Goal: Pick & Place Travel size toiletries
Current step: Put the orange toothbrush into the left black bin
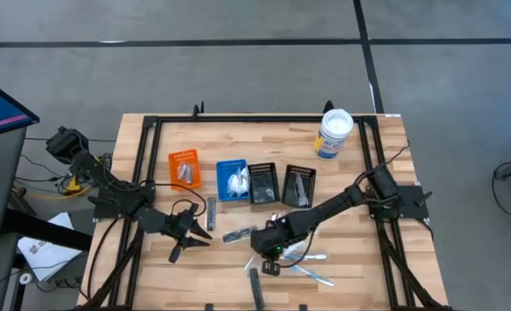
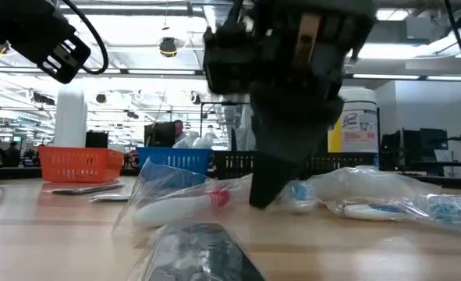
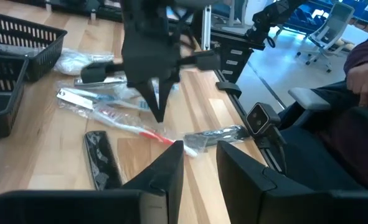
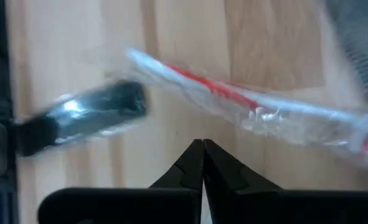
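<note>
A: Two grippers over the table (image 1: pixel 367 259), only the right one low. State of the right gripper (image 4: pixel 202 144)?

B: Shut tight, fingertips pressed together, nothing seen between them. Pointed down at the wood near the front middle, tips just beside a clear-wrapped stick with red (image 4: pixel 233 96), not around it.

A: And the left gripper (image 3: pixel 199 152)?

B: Parted a little, with only empty air in the gap. Held above the boards to the left of the right one, apart from every item.

A: Whereabouts of the toiletries?

B: Scattered loose across the front half of the table. Next to the right gripper, the red stick. Toward the right, more clear-wrapped sticks with blue (image 1: pixel 314 275). Closer to the front edge, a black piece (image 1: pixel 255 288) lying flat. Between the two grippers, a dark packet (image 1: pixel 238 234). Just behind the left gripper, a silvery sachet (image 1: pixel 210 212).

A: Bins?

B: Lined up in a row behind all that: orange bin (image 1: pixel 183 167), blue bin (image 1: pixel 232 180), a black bin (image 1: pixel 263 183) and a second black bin (image 1: pixel 299 185). Something white inside the blue one, a silvery item in the orange one. Cannot tell more of the contents.

A: Anything else?

B: White tub with a blue label (image 1: pixel 334 134), upright near the far right corner, well apart from both arms.
</note>
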